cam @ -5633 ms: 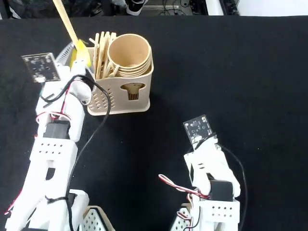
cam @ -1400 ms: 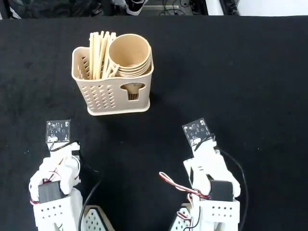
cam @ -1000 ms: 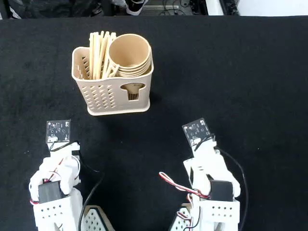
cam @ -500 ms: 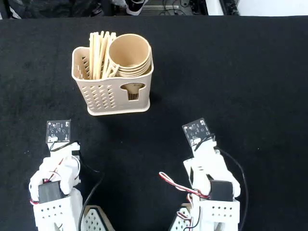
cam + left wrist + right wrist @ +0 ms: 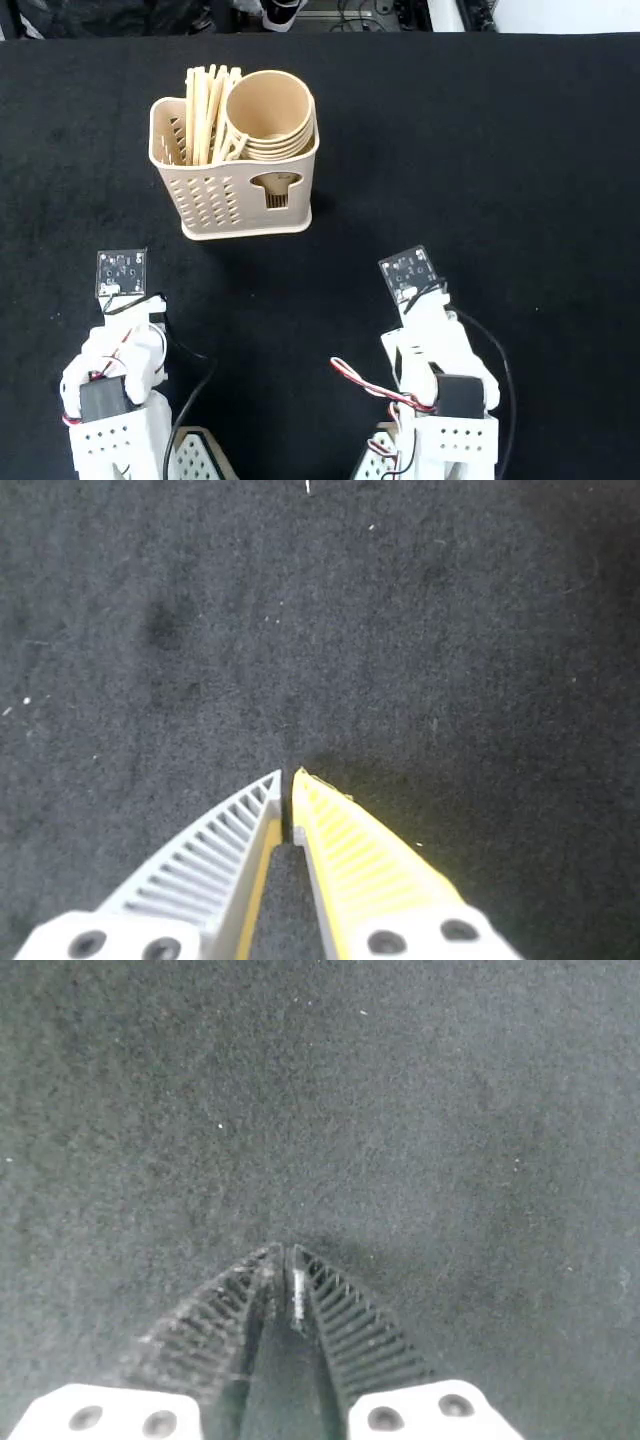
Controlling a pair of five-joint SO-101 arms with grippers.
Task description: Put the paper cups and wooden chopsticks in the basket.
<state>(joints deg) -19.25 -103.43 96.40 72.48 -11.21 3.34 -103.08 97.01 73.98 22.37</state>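
Upper left of the frame, I see a beige perforated basket [image 5: 235, 205] holding nested paper cups [image 5: 268, 108] beside upright wooden chopsticks [image 5: 204, 112].

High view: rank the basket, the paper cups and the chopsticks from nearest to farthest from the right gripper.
Measured from the right gripper, which sits on the arm at the lower right of the high view:
1. the basket: its front wall faces the arms, so it is nearest.
2. the paper cups: stacked in the basket's right side.
3. the chopsticks: upright in the basket's left side, farthest.
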